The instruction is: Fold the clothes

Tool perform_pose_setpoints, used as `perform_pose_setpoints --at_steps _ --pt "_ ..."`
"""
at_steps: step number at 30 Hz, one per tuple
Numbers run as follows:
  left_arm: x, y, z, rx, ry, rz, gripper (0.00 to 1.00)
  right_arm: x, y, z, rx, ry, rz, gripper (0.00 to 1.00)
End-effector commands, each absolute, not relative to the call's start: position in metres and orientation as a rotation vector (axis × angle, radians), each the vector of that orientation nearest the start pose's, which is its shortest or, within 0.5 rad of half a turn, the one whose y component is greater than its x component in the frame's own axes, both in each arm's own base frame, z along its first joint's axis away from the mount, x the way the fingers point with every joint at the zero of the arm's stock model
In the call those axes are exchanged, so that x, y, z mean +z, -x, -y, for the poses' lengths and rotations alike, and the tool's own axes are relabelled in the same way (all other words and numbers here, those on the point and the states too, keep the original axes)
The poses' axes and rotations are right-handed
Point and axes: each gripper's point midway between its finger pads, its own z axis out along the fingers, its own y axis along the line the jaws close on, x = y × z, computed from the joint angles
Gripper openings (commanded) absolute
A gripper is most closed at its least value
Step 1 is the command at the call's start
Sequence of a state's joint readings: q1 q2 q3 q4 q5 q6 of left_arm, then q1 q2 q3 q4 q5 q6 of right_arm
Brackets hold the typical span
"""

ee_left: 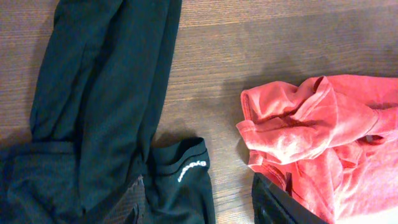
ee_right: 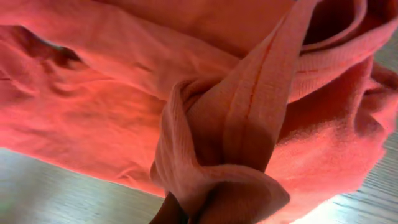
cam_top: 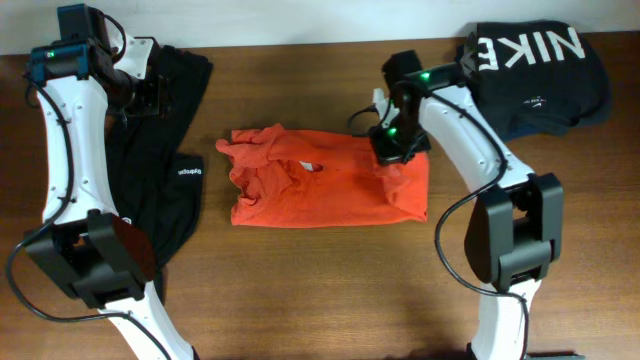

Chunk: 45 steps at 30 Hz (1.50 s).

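The orange-red T-shirt (cam_top: 320, 185) lies partly folded and crumpled in the middle of the table; its bunched left end shows in the left wrist view (ee_left: 311, 137). My right gripper (cam_top: 388, 152) is raised over the table at the shirt's right side, shut on a bunched fold of the orange-red cloth (ee_right: 230, 155) that fills the right wrist view. My left gripper (cam_top: 150, 97) hovers at the back left over a long black garment (cam_top: 175, 180) with a small white logo (ee_left: 191, 169). Its fingers (ee_left: 199, 214) are spread apart and hold nothing.
A folded black garment with white NIKE lettering (cam_top: 535, 70) lies at the back right, just behind my right arm. The wooden table (cam_top: 330, 290) shows bare in front of the shirt. The black garment runs along the left arm's base.
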State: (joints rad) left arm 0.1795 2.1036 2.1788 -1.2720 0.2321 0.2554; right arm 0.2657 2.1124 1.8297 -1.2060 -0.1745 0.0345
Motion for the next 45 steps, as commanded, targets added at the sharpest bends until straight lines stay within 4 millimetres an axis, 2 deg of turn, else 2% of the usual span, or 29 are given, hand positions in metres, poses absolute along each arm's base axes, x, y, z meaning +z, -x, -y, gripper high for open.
perform_pose_setpoints --at_steps 1,2,3,4,9,12,16,19,23,26,28,32,33,36,41,45 --pt "0.204 -0.482 -0.045 -0.191 -0.197 -2.691 0.55 0.103 -0.407 -0.162 0.292 0.389 -2.992 0.04" --pt "0.203 -0.482 -0.045 -0.191 -0.197 -2.692 0.55 0.103 -0.407 -0.166 0.294 0.404 -2.985 0.07" --pt "0.203 -0.482 -0.045 -0.191 -0.197 -2.692 0.55 0.103 -0.406 -0.172 0.298 0.423 -2.976 0.20" --pt "0.203 -0.483 -0.045 -0.191 -0.197 -2.693 0.55 0.103 -0.406 -0.176 0.304 0.436 -2.971 0.24" --pt "0.203 -0.483 -0.045 -0.192 -0.197 -2.693 0.55 0.104 -0.404 -0.191 0.318 0.485 -2.948 0.23" --pt "0.203 -0.483 -0.045 -0.192 -0.197 -2.693 0.55 0.107 -0.401 -0.210 0.397 0.524 -2.923 0.36" --pt "0.202 -0.483 -0.045 -0.192 -0.197 -2.695 0.55 0.112 -0.394 -0.227 0.499 0.562 -2.912 0.49" --pt "0.200 -0.483 -0.045 -0.194 -0.196 -2.698 0.55 0.113 -0.391 -0.228 0.489 0.573 -2.919 0.52" --pt "0.194 -0.480 -0.040 -0.224 -0.205 -2.722 0.55 0.108 -0.398 -0.202 0.304 0.487 -2.951 0.52" --pt "0.185 -0.472 -0.023 -0.274 -0.241 -2.770 0.55 0.113 -0.405 -0.177 0.178 0.435 -2.963 0.53" --pt "0.172 -0.461 0.012 -0.407 -0.371 -2.810 0.55 0.126 -0.412 -0.154 0.148 0.364 -2.971 0.57" --pt "0.153 -0.455 0.039 -0.501 -0.459 -2.838 0.56 0.141 -0.416 -0.129 0.141 0.307 -2.987 0.62" --pt "0.145 -0.453 0.044 -0.513 -0.472 -2.858 0.59 0.145 -0.416 -0.123 0.144 0.310 -2.990 0.63" --pt "0.124 -0.447 0.055 -0.543 -0.500 -2.912 0.67 0.147 -0.415 -0.102 0.133 0.277 -3.012 0.64" --pt "0.089 -0.430 0.064 -0.605 -0.584 -2.993 0.75 0.147 -0.413 -0.080 0.127 0.200 -3.043 0.65" --pt "0.065 -0.420 0.069 -0.689 -0.611 -3.047 0.79 0.146 -0.414 -0.072 0.129 0.200 -3.046 0.69"
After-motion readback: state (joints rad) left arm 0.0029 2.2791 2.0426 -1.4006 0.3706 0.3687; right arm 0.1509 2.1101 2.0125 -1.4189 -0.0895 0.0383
